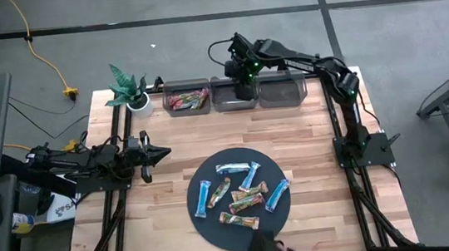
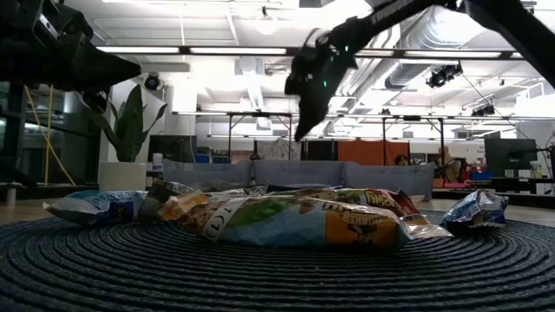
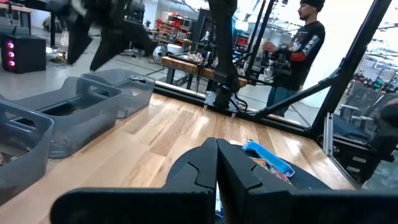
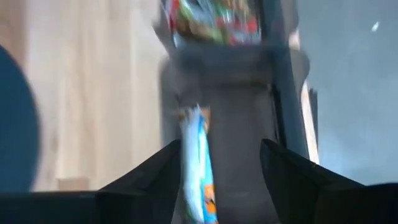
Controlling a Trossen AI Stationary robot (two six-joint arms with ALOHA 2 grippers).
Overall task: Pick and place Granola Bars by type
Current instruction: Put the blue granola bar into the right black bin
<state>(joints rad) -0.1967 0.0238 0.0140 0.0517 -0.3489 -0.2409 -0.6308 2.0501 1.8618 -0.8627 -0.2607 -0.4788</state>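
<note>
Right wrist view: right gripper has its jaws spread, and a light blue bar sits between them, apparently loose and dropping toward the grey middle bin below. I cannot tell whether the wrapper touches either jaw.

High view: same gripper hangs over the middle bin in the row of three clear bins at the far edge of the worktop. Left bin holds a few red and green-brown bars; right bin looks empty. About nine granola bars lie on the dark round mat, blue and green-brown mixed, several touching or overlapping.

Left gripper waits at the left side of the worktop, jaws pressed together, holding nothing.

Risks as I judge them:
- The blue bar sits close to one jaw rather than centred; if the wrapper clings, it may be dragged out when the arm lifts, or land on the bin rim.
- The bins stand wall to wall, so a small sideways drift puts the bar with the wrong type.
- On the mat, overlapping bars invite a double pick or a nudge that scatters neighbours off the edge.
- A potted plant stands just beside the left bin; a wide swing there could clip it.
</note>
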